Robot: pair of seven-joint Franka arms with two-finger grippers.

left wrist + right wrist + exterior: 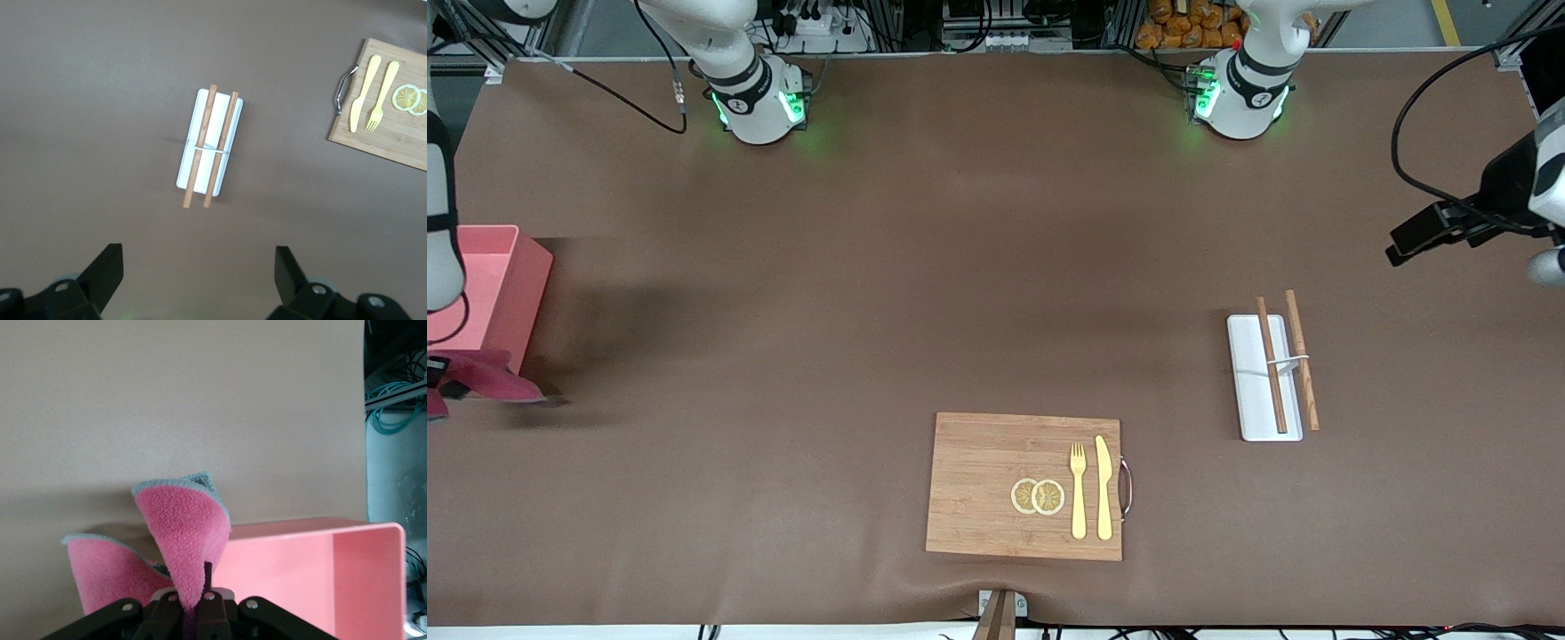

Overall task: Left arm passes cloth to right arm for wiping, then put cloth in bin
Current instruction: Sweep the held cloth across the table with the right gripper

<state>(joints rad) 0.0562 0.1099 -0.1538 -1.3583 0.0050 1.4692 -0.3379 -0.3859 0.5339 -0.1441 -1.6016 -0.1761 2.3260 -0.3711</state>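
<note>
My right gripper (438, 380) is at the right arm's end of the table, shut on the magenta-red cloth (491, 373). The cloth hangs just outside the pink bin (516, 267), over the table by the bin's nearer wall. In the right wrist view the cloth (183, 527) folds up out of the shut gripper (197, 603), with the bin (320, 567) beside it. My left gripper (1400, 249) is up over the left arm's end of the table. In the left wrist view the left gripper (199, 260) is open and empty.
A white tray with two wooden chopsticks (1267, 378) lies toward the left arm's end, also seen in the left wrist view (208, 148). A wooden board (978, 489) with lemon slices, a yellow fork and a knife lies near the front edge.
</note>
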